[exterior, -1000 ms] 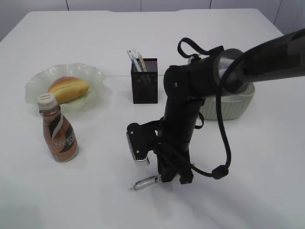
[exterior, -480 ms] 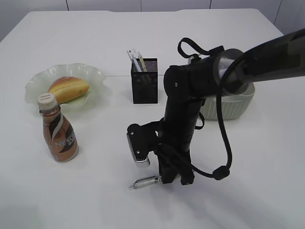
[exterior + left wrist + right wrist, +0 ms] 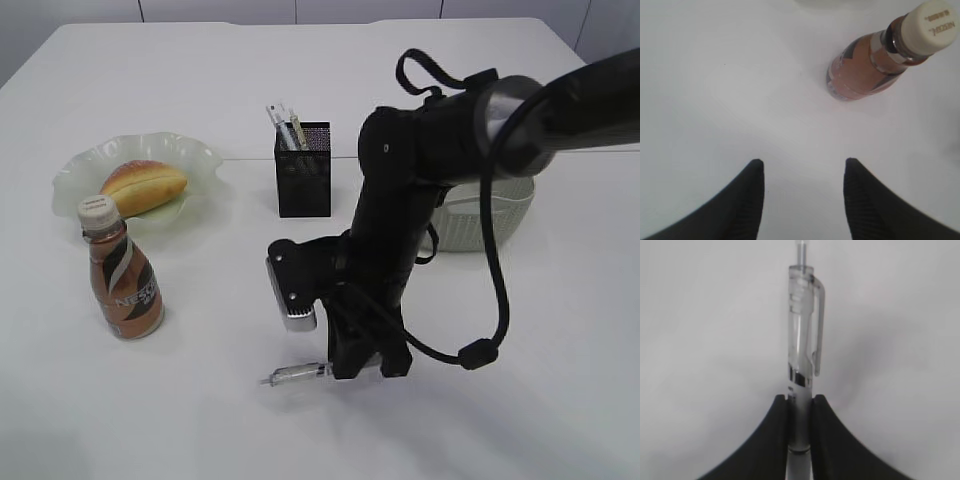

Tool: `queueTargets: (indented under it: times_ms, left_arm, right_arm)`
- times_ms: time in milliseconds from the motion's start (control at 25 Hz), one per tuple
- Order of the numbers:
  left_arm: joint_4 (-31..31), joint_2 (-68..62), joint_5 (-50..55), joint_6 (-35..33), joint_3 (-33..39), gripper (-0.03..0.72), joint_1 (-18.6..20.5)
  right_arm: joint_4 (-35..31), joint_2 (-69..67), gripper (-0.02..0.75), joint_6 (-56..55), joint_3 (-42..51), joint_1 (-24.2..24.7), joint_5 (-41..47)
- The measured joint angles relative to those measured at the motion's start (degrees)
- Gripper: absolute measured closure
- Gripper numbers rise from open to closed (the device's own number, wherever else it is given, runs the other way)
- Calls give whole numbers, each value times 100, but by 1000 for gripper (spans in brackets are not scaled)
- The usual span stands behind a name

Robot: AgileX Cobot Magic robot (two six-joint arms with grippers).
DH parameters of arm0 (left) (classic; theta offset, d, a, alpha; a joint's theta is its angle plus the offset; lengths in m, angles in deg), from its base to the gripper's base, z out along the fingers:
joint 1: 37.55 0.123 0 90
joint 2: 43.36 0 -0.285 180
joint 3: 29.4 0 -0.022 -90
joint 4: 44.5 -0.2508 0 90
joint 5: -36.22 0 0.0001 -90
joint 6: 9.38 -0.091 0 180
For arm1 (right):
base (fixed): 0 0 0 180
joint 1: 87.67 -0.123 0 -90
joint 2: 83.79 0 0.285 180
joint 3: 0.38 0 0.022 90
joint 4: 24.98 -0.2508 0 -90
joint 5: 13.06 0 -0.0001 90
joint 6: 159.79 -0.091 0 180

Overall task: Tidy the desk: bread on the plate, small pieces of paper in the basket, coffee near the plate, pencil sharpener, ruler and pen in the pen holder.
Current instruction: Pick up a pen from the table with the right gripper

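Left of the black mesh pen holder (image 3: pixel 303 168): a wavy pale green glass plate (image 3: pixel 88 162) with the golden oval bread (image 3: pixel 144 186) on it. Just in front of the plate, a brown coffee (image 3: pixel 121 280) bottle with a white cap, standing up. Left fingers (image 3: pixel 803 172) spread apart over the bare white bench (image 3: pixel 150 80), holding nothing. In front of the pen holder, a clear plastic pen (image 3: pixel 296 374) with a clip (image 3: pixel 817 330), squeezed tight between the right fingers (image 3: pixel 799 402). Moved a little higher than a second ago, arm leaning more. Right of the pen holder, the grey-green basket (image 3: pixel 480 220) with holes, half hidden.
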Motion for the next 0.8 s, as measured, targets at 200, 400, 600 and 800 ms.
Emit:
queueTargets:
  times_ms: [200,400,600,800]
  left_arm:
    - [0,0,22,0,0,307,0]
    - [0,0,22,0,0,308,0]
    - [0,0,70,0,0,308,0]
    - [0,0,152,0,0,308,0]
  right_arm:
    - [-755,252,678,463,0,251,225]
    - [-1248,512,678,672,0,580,181]
    - [-2364,549,678,1126,-155,1127,60]
    - [-3947,549,678,1980,-215,1529,-435]
